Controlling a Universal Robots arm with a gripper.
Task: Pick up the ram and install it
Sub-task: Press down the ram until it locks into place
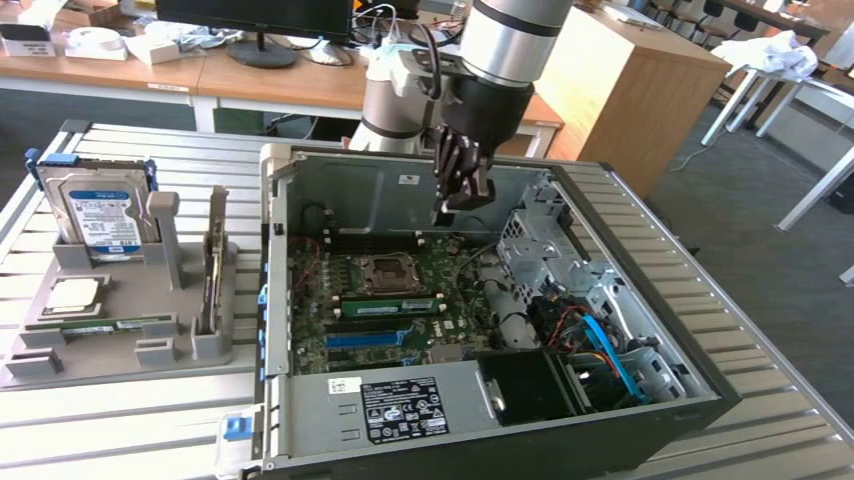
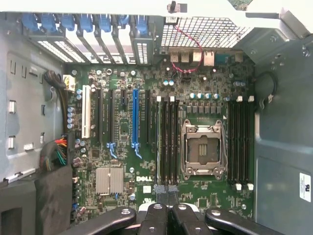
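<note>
The ram point(image 1: 100, 325) is a thin green stick standing in a memory slot on the motherboard, inside the computer. My gripper point(image 1: 463, 204) hangs over the open case point(image 1: 400, 190), above the motherboard point(image 1: 400, 300) and close to the ram. Its fingers are shut together with nothing between them. In the wrist view the gripper point(image 2: 167, 190) points down at the black memory slots point(image 2: 167, 142) next to the empty processor socket point(image 2: 203, 149).
A grey holder outside the computer carries another green stick, an upright hard drive point(image 1: 96, 215), a square processor chip point(image 1: 70, 293) and an upright card point(image 1: 214, 265). A blue slot point(image 2: 135, 117), a heat sink point(image 2: 108, 180), cables point(image 1: 601, 345) and the power supply point(image 1: 400, 410) crowd the case.
</note>
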